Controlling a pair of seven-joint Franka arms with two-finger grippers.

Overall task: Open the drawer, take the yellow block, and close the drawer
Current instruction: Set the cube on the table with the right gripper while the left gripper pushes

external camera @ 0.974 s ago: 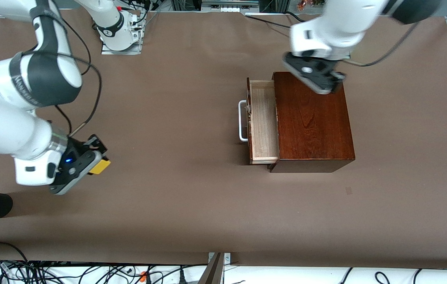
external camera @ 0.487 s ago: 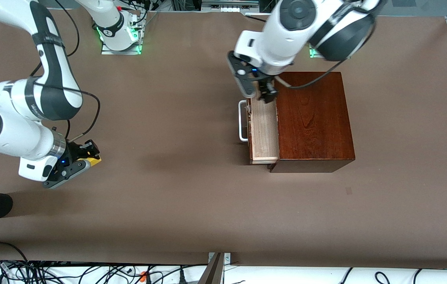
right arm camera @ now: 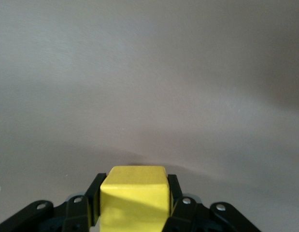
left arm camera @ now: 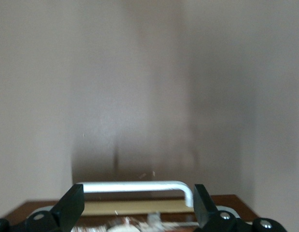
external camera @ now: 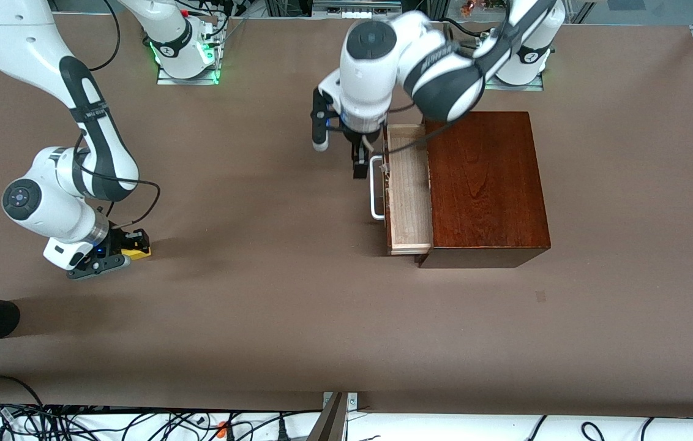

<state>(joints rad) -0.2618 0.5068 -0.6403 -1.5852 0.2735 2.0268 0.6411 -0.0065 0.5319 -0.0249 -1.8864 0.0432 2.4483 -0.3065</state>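
While a second ago it hung over the dark reddish-brown box, the left gripper has crossed to the white U-shaped bar handle, fingers spread wide above it. The drawer stands open, pale raw wood inside. Toward the right arm's end, the right gripper has sunk closer to the matte brown table, clamped on the glossy yellow block.

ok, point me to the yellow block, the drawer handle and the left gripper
yellow block (right arm camera: pixel 135 195), right wrist view, its front face.
drawer handle (external camera: pixel 373 190), front view, middle of the white bar.
left gripper (left arm camera: pixel 135 208), left wrist view, gap between its fingertips.
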